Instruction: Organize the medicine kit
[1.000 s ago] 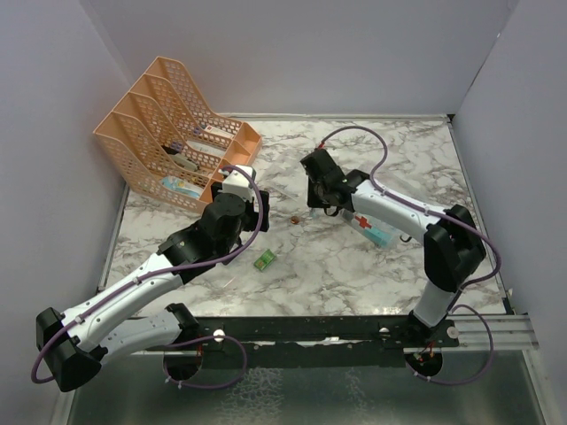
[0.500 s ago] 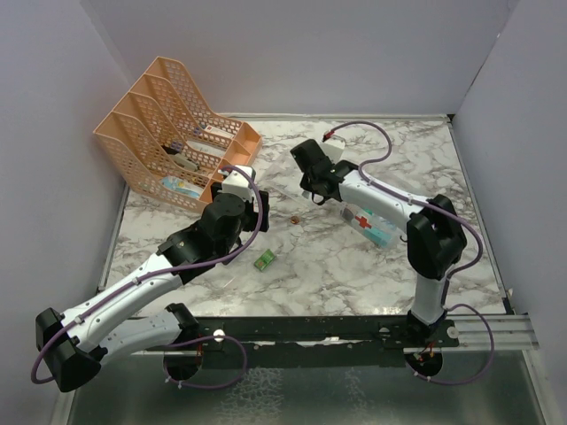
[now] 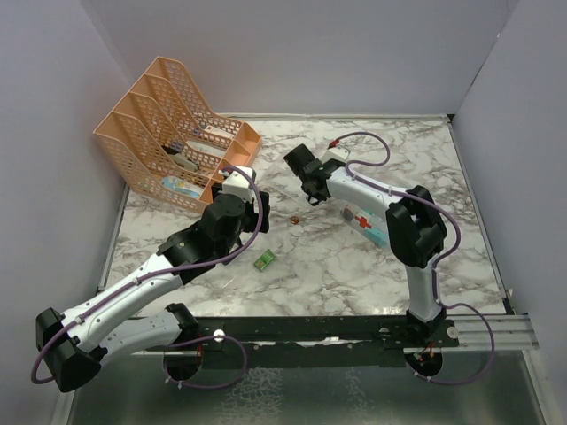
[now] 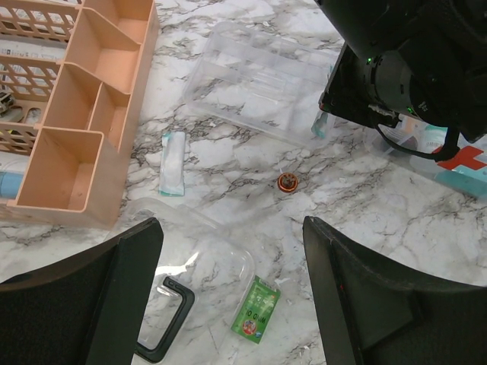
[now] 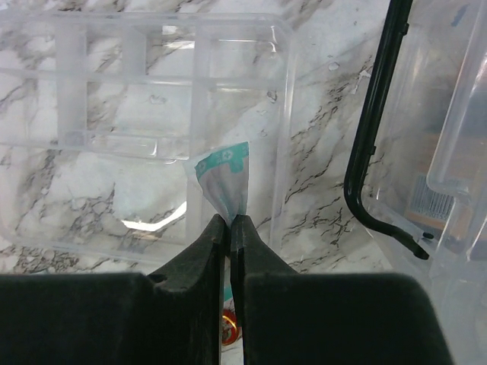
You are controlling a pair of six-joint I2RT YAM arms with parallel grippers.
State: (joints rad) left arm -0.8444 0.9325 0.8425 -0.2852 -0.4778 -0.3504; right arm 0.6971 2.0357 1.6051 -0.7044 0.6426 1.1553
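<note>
Over the last second the right arm has swung its wrist left and toward the far side, carrying the right gripper [image 5: 229, 220] away from the medicine kit [image 3: 368, 226] and over the clear divided tray [image 4: 259, 80]. The left arm has not moved. The right gripper's fingers are clamped on the lower end of a teal-and-white sachet [image 5: 226, 179], which stands above the tray's near compartments. This probably means one item is being sorted into a tray compartment, with release not yet made. The left gripper [image 4: 228, 228] hangs released, fingers wide apart and holding nothing, above a loose clear lid [image 4: 221, 266] with a black handle [image 4: 163, 323]. The medicine kit lies right of centre on the table [image 3: 337, 266], partly under the right forearm, red cross facing up. Count: two sachets, one held and one second sachet [image 4: 173, 162] lying left of the tray; one green packet [image 4: 256, 319]; one small round orange item [image 4: 287, 181]; one tray; one peach file rack [image 3: 168, 133], far left.
</note>
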